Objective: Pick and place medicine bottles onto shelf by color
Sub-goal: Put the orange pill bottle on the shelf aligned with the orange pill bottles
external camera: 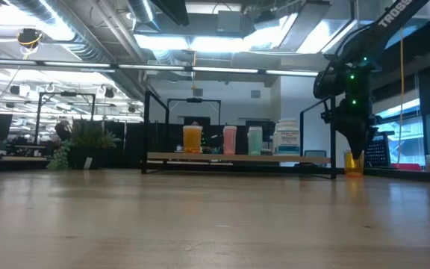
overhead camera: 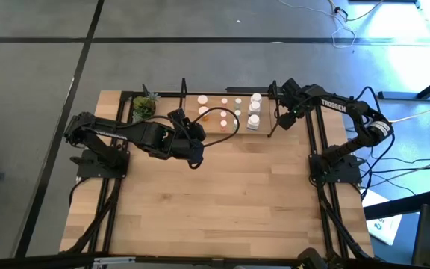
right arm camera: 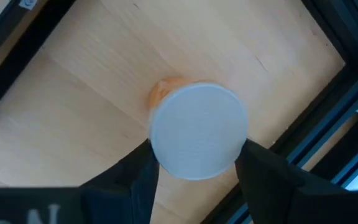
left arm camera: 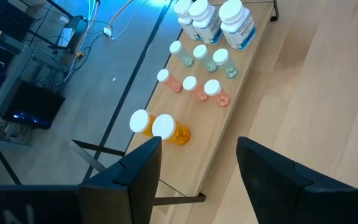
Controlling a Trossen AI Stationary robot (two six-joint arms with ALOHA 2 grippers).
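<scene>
White-capped orange bottle (right arm camera: 197, 127) upright on tabletop (overhead camera: 222, 202), just off shelf's (overhead camera: 239, 133) right end; right fingers (right arm camera: 135, 180) closed against its sides. Remaining bottles (left arm camera: 197, 62) grouped by colour on shelf. Left fingers (left arm camera: 138, 171) open, empty, above tabletop near shelf.

We observed several bottles (external camera: 239, 140) upright on the shelf (external camera: 237, 158); the right gripper (external camera: 354, 155) stood over an orange bottle (external camera: 354, 164).
</scene>
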